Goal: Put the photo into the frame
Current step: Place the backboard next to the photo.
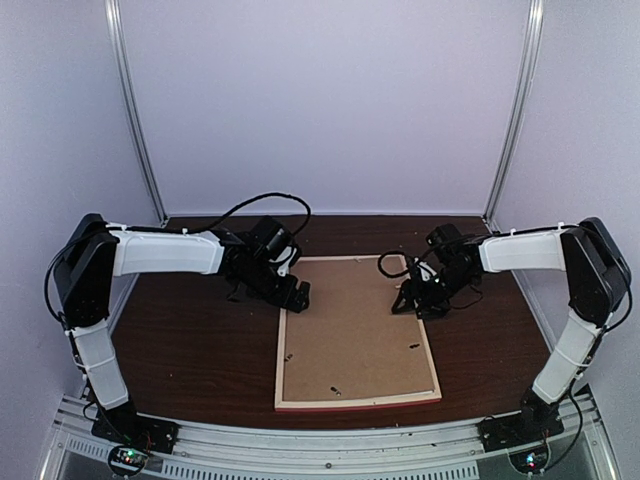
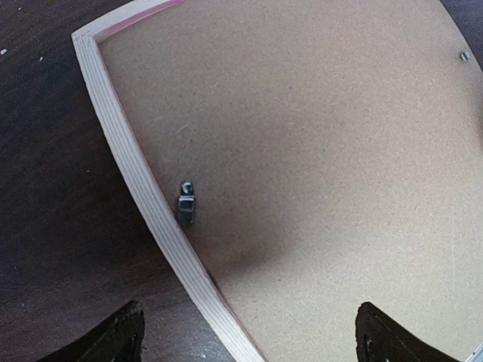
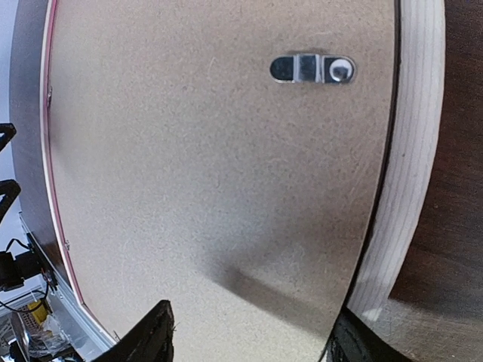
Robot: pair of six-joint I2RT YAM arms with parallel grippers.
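The dark wooden table (image 1: 200, 350) carries the frame (image 1: 355, 402) lying flat and face down at its middle. The frame's long axis runs from my near edge toward the back wall, leaning slightly to the left at the far end. Its pale wood back faces up, with a sliver of pink showing along the edge. The brown backing board (image 1: 355, 330) sits inside the rails.

My left arm (image 1: 165, 252) reaches in from the left, wrist bent down over the frame's far left corner. My right arm (image 1: 520, 252) mirrors it above the far part of the right rail.

The left gripper (image 2: 249, 335) is spread wide, one finger over the table and one over the board, straddling the left rail. The right gripper (image 3: 253, 339) is parted too, holding nothing, with the right rail below it.

A small metal turn clip (image 2: 186, 204) sits by the left rail and another (image 3: 312, 69) by the right.
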